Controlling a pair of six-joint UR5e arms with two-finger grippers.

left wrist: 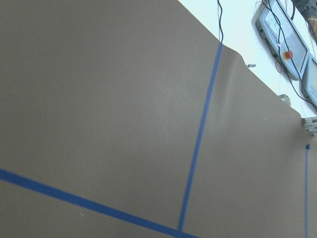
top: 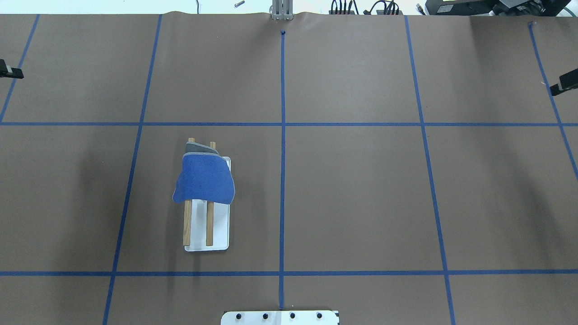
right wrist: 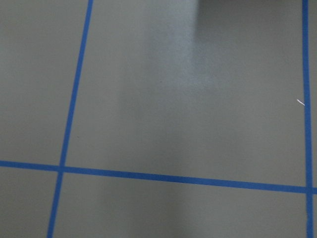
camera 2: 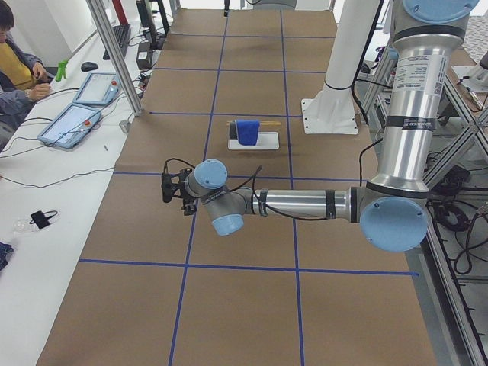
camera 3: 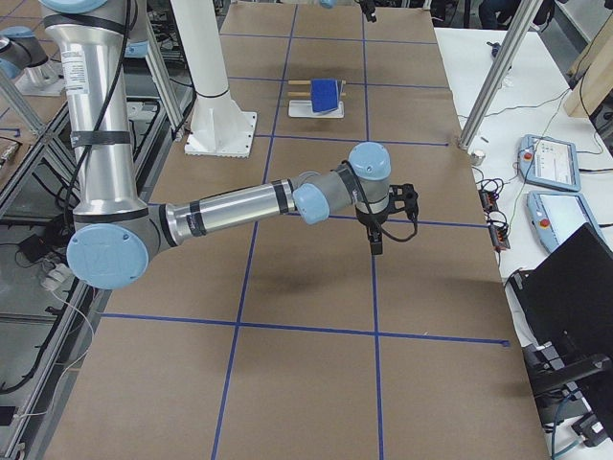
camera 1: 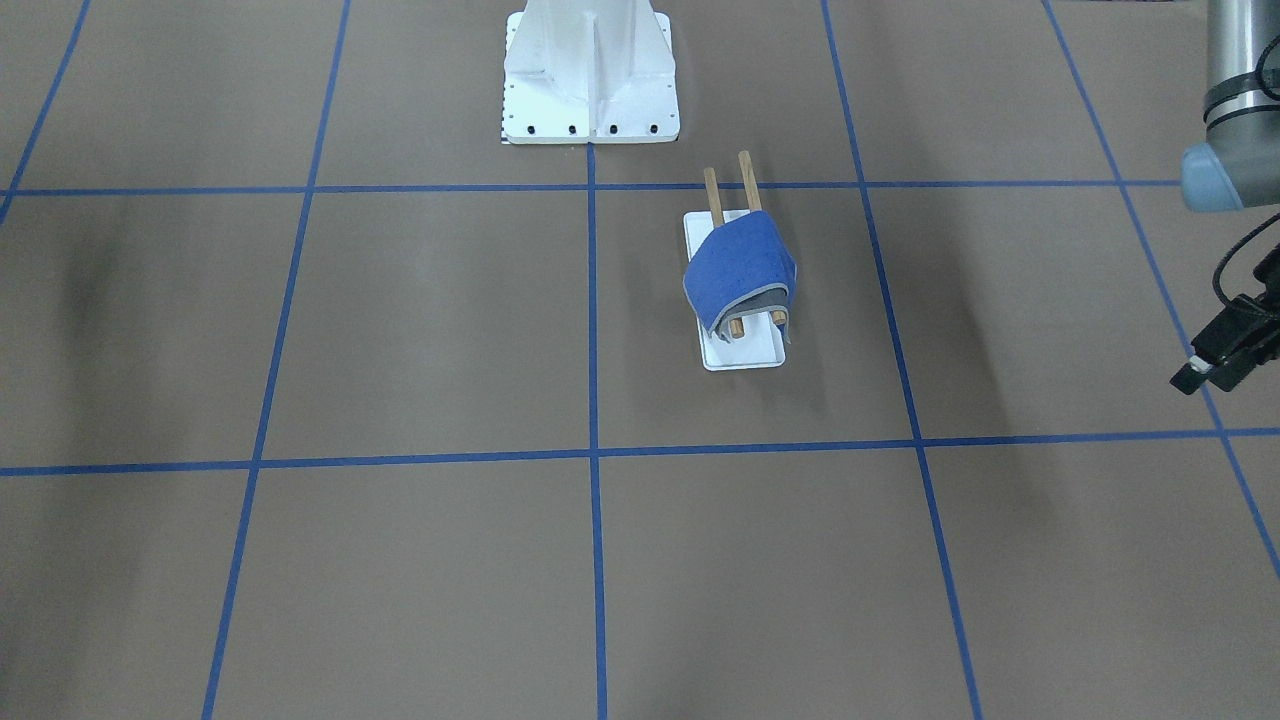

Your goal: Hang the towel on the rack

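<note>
Tabletop (camera 1: 400,330): towel (camera 1: 740,265) far from left claw (camera 1: 1195,375)

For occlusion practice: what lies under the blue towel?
The blue cloth towel covers two brown wooden dowels above a flat white base plate. Their middle stretch and bracket are hidden.

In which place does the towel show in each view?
Front-facing: towel right of centre, on the rack.
Overhead: left of centre.
Exterior left: upper middle.
Exterior right: top middle.
Both wrist views: not in them.
Shared landmark: the white pedestal near the rack.
</note>
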